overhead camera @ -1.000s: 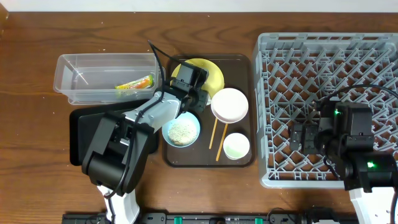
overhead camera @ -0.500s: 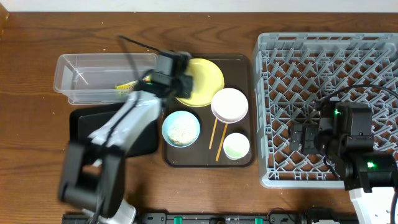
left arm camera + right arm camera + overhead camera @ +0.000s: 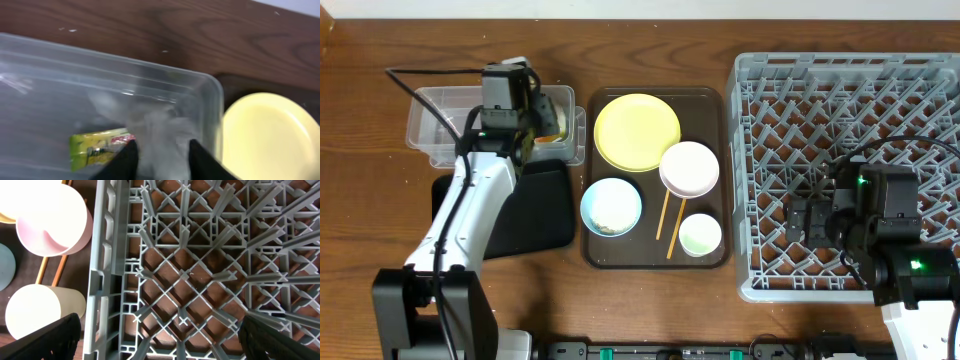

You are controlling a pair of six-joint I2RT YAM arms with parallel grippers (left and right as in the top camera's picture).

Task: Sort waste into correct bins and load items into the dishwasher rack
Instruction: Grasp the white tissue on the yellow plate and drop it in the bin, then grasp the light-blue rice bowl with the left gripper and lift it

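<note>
My left gripper (image 3: 532,125) hangs over the right end of the clear tub (image 3: 440,115), letting go of the crumpled white tissue (image 3: 161,131), which shows blurred between its fingers (image 3: 161,152). The green-and-yellow wrapper (image 3: 97,147) lies in the tub beside it. The black tray (image 3: 535,205) lies in front of the tub. The yellow plate (image 3: 636,131), white bowl (image 3: 689,168), light blue bowl (image 3: 611,206) with rice scraps, cup (image 3: 700,234) and chopsticks (image 3: 665,215) sit on the brown tray. My right gripper (image 3: 160,335) is open and empty over the grey rack (image 3: 850,100).
The dark brown serving tray (image 3: 720,100) lies between the bins and the rack. The rack's left wall (image 3: 102,255) stands right next to the white bowl (image 3: 50,220) and cup (image 3: 40,312). Bare wooden table lies along the far edge.
My left gripper has lifted the tissue off the yellow plate and swung left over the clear tub. The plate now lies bare. The right arm has not moved.
</note>
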